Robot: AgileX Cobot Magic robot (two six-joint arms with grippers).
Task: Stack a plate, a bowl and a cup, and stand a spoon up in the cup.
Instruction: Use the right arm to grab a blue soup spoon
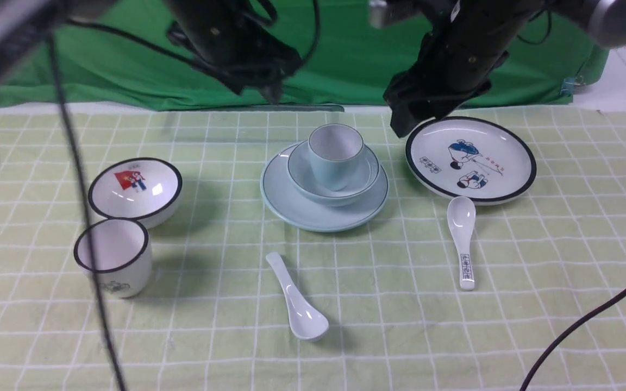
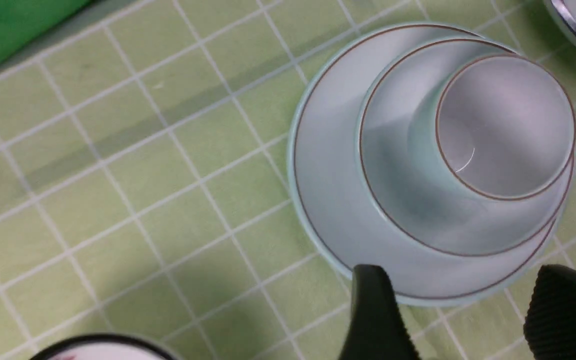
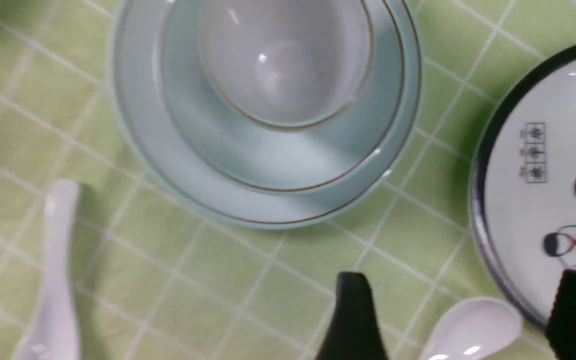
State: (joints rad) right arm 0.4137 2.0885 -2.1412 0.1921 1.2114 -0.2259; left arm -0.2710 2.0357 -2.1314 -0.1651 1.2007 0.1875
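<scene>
Well apart from released left hand point(image 2: 465, 274) and released right hand point(image 3: 468, 279), spoon point(image 1: 296, 305) flat on cloth point(image 1: 454, 336).

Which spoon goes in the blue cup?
Find the stacked blue-green plate in the middle of the cloth. The spoon lies in front of it, nearer the camera. It is plain; the other spoon has dark writing on its handle.

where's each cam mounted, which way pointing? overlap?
Front: between the arms, facing forward and down at the cup in the bowl on the plate; left arm, right arm at top.
Left wrist: on the left arm, looking down on that stack; left gripper open.
Right wrist: on the right arm, looking down on the stack, cartoon plate, spoon; right gripper open.
Shared: the stack, in all three.
</scene>
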